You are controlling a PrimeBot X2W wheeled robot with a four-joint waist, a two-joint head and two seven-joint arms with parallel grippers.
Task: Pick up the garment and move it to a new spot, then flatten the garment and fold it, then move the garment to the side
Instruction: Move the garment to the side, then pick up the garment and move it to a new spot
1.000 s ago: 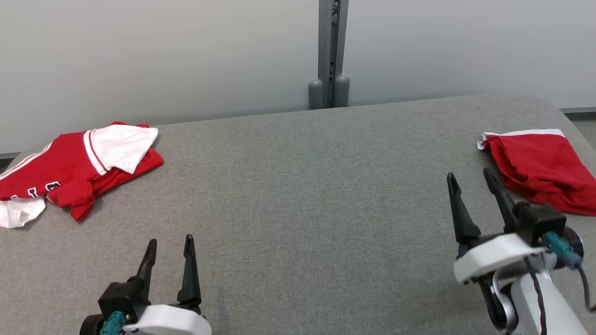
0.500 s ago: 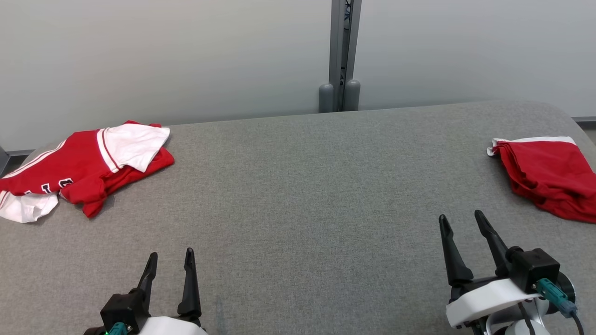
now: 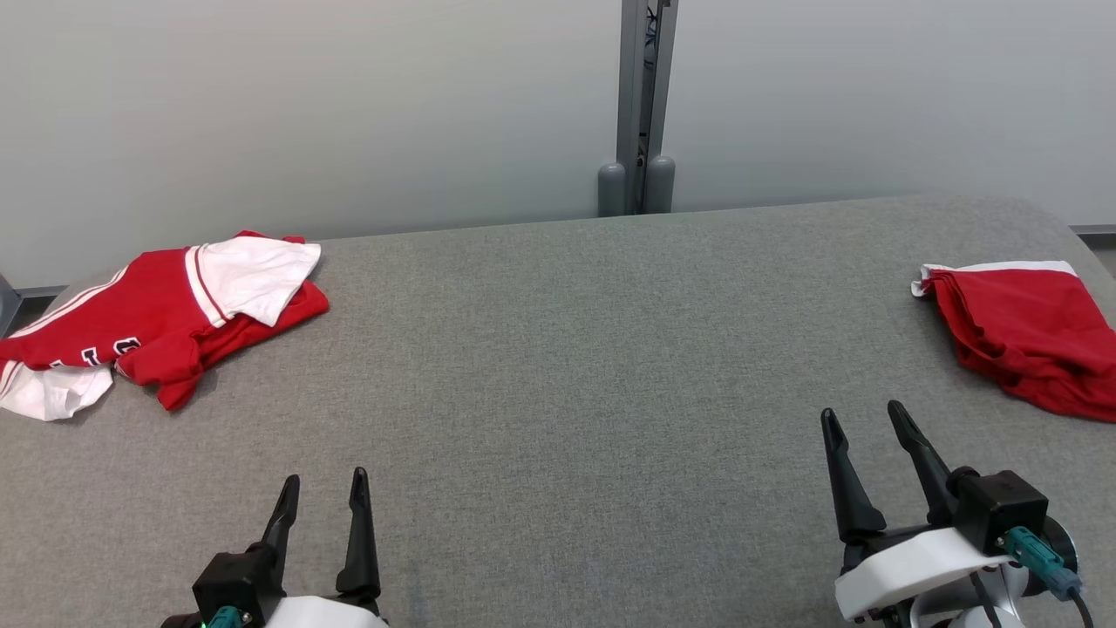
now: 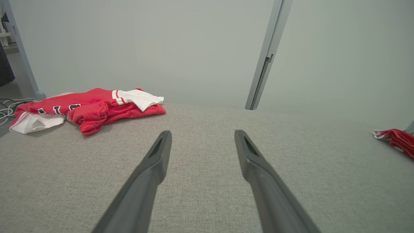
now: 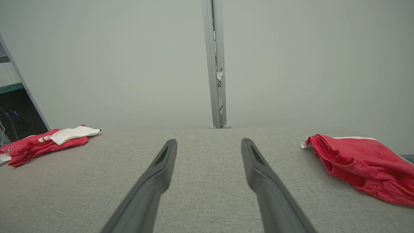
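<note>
A crumpled red and white garment [image 3: 166,327] with dark lettering lies at the table's far left, also in the left wrist view [image 4: 93,106] and the right wrist view [image 5: 42,142]. A folded red garment [image 3: 1024,336] with a white edge rests at the far right edge, seen again in the right wrist view [image 5: 359,161] and the left wrist view [image 4: 399,139]. My left gripper [image 3: 324,478] hovers open at the near left with nothing between its fingers [image 4: 203,132]. At the near right my right gripper [image 3: 861,410] is open and empty [image 5: 209,141], short of the folded red garment.
The grey fabric table [image 3: 567,366] runs wide between the two garments. A pale wall with a grey vertical post [image 3: 641,105] stands behind its far edge. The table's right corner is rounded, close to the folded garment.
My right gripper has drawn back toward me, away from the folded red garment. The head camera has shifted a little. The left gripper stays put and both garments lie still.
</note>
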